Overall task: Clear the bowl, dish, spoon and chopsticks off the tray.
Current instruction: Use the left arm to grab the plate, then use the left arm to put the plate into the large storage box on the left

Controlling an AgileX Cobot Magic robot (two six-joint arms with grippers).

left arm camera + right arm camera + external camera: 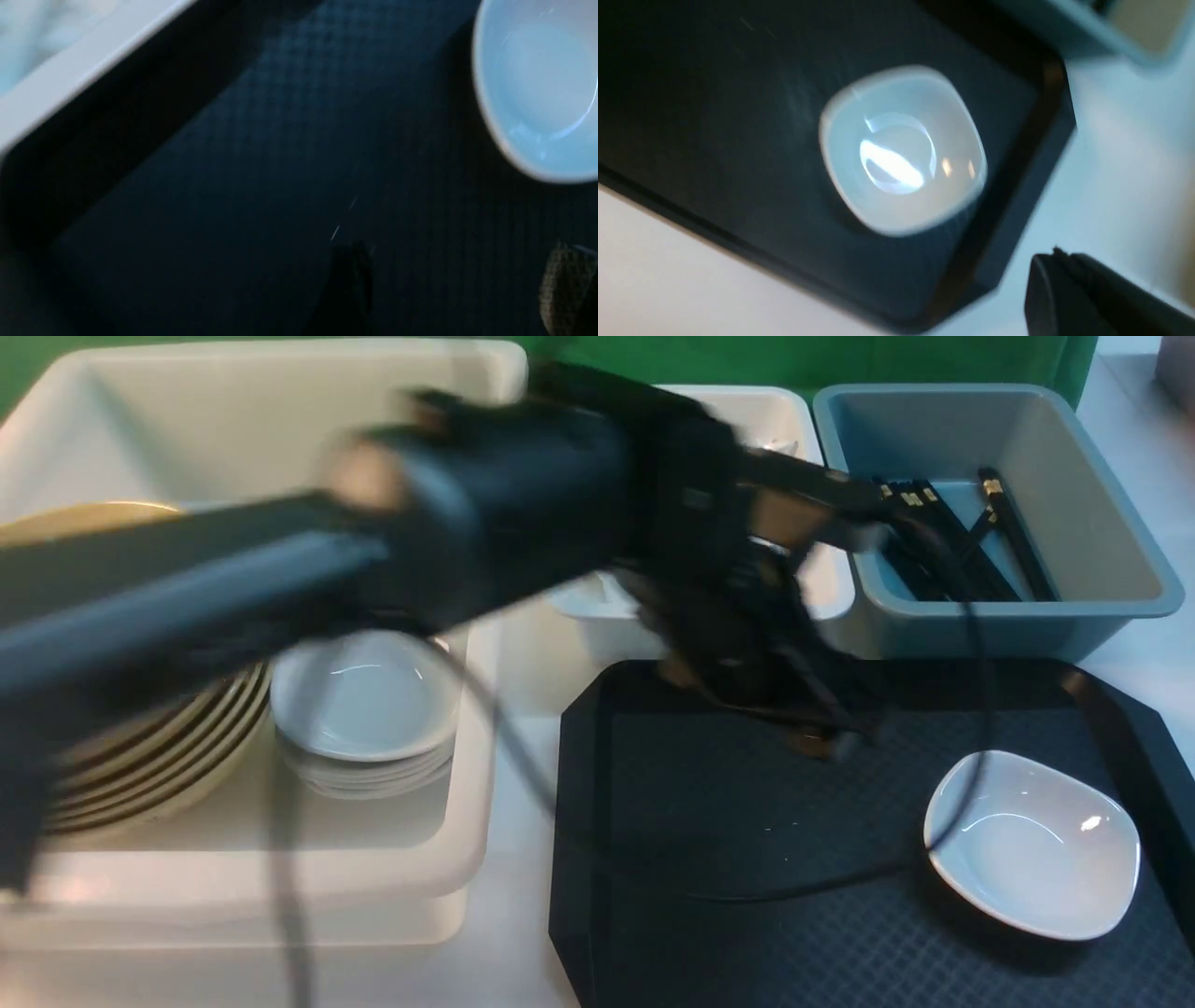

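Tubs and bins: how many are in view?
3. A large white tub left of the tray, a smaller white tub behind it, partly hidden by the left arm, and a grey-blue bin at back right.

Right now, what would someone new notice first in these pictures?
The blurred left arm stretched across the front view, reaching over the black tray. Then the lone white dish on the tray's near right, and the tan plates stacked in the white tub at left.
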